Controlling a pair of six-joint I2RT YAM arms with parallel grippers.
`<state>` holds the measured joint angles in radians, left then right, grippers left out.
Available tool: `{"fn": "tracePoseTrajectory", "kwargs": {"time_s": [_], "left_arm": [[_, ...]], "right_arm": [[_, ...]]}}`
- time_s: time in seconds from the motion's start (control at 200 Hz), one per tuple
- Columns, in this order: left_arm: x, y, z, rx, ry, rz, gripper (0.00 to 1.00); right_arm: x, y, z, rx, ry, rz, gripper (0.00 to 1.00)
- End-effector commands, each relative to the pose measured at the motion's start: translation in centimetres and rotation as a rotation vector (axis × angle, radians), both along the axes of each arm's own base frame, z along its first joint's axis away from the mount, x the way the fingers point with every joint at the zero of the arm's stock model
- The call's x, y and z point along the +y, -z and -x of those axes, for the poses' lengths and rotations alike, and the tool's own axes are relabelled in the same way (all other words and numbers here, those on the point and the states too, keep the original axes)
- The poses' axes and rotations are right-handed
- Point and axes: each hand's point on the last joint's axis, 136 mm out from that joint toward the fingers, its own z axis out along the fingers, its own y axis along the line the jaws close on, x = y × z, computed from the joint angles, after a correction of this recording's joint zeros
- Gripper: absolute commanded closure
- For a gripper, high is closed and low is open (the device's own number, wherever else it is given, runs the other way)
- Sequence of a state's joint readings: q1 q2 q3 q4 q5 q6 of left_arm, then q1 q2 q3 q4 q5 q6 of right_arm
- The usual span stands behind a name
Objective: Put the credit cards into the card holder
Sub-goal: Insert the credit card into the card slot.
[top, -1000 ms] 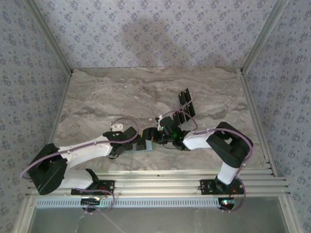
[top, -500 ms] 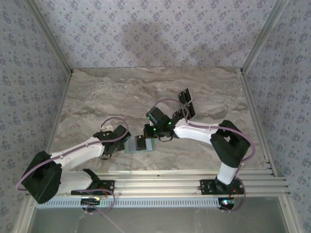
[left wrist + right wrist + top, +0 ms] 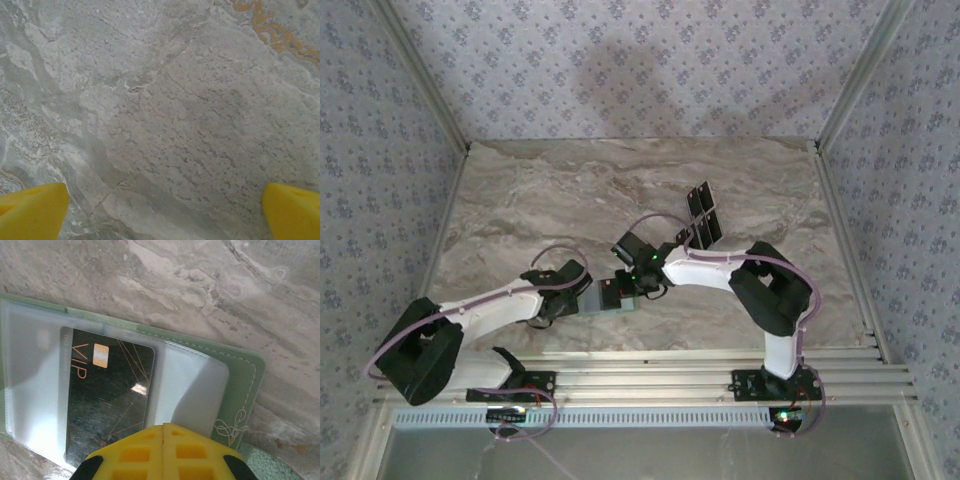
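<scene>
The card holder [image 3: 595, 300] lies open on the marble near the front edge; its pale green cover [image 3: 240, 390] and clear sleeve [image 3: 195, 385] sit under my right wrist. One black credit card [image 3: 107, 400] marked VIP lies inside the sleeve and appears as a dark patch [image 3: 610, 293] from above. More black credit cards [image 3: 703, 215] lie further back on the table. My right gripper [image 3: 163, 427] is shut, fingertips pressed together over the sleeve's edge, holding nothing. Just left of the holder, my left gripper [image 3: 575, 293] hangs over bare marble with its yellow fingertips [image 3: 32, 210] wide open.
The marble table [image 3: 540, 200] is bounded by patterned walls at the back and sides. A metal rail [image 3: 650, 375] runs along the near edge by the arm bases.
My right gripper has shut over the holder, leaving the card in the sleeve. The left arm drew back, then returned to the holder's left side.
</scene>
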<state>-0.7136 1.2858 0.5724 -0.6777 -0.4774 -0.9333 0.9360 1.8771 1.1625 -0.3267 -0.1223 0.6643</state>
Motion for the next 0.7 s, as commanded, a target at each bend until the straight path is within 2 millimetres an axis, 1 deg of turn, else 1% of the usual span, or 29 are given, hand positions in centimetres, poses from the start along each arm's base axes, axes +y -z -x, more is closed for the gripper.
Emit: {"fn": "tracePoseTrajectory", "kwargs": {"time_s": [0.0,0.385,0.695], "left_arm": [[-0.4,0.5,0.0,0.01,-0.007,0.02,0.0],[-1.0,1.3,0.1,0.029,0.01,0.023,0.0],[-1.3,1.5,0.2,0.034,0.02,0.02,0.0]], "right_arm": [[1.2,-0.6,-0.4,-0.013,-0.023,-0.003,0.98],[3.0,-0.3,0.1,0.005,-0.054,-0.021,0.98],[4.7,-0.2,0.6,0.019,-0.077,-0.043,0.98]]}}
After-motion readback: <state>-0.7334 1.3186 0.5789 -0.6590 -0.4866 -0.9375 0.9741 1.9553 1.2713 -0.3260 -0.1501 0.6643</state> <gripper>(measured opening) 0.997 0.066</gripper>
